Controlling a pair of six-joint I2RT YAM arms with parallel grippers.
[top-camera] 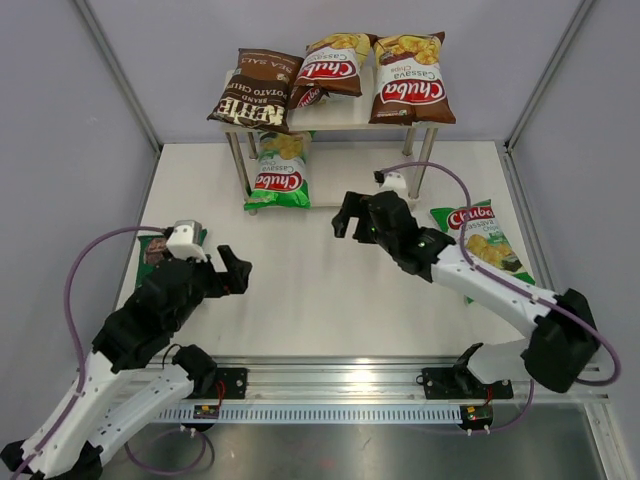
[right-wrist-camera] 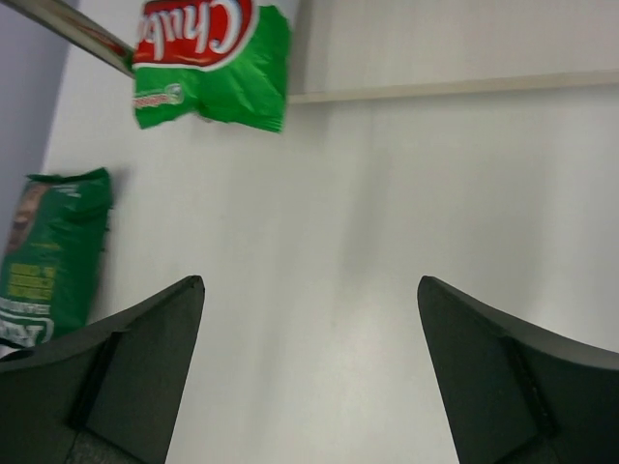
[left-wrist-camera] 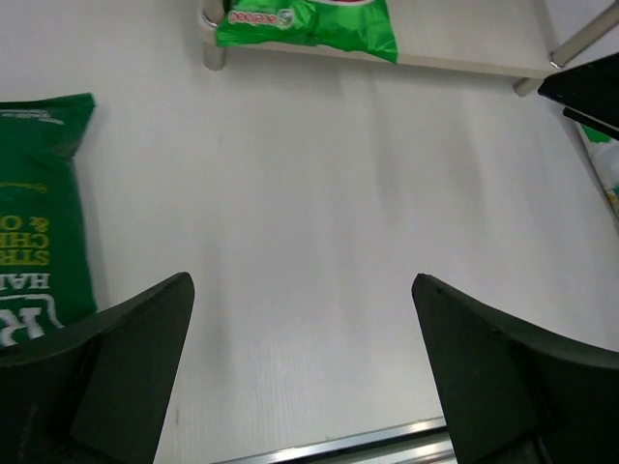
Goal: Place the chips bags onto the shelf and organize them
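The shelf (top-camera: pixel 346 108) stands at the back centre. Its top board holds the dark brown Kettle bag (top-camera: pixel 257 90) and two brown Chuba bags (top-camera: pixel 331 64) (top-camera: pixel 408 80). A green Chuba bag (top-camera: pixel 280 172) lies on the lower board, also in the left wrist view (left-wrist-camera: pixel 309 19) and the right wrist view (right-wrist-camera: pixel 213 63). A second green Chuba bag (top-camera: pixel 485 240) lies on the table at right. The dark green REAL bag (top-camera: pixel 154 250) (left-wrist-camera: pixel 39 213) (right-wrist-camera: pixel 53 251) lies at left, partly under my left arm. My left gripper (top-camera: pixel 236 270) (left-wrist-camera: pixel 301 282) and right gripper (top-camera: pixel 349 215) (right-wrist-camera: pixel 310 282) are open and empty above bare table.
Grey walls close in the white table on three sides. A metal rail (top-camera: pixel 330 385) runs along the near edge. The shelf's silver leg (left-wrist-camera: pixel 215 48) and lower board (right-wrist-camera: pixel 435 43) show ahead of the grippers. The right gripper's black body (left-wrist-camera: pixel 590 92) shows at the left wrist view's right edge.
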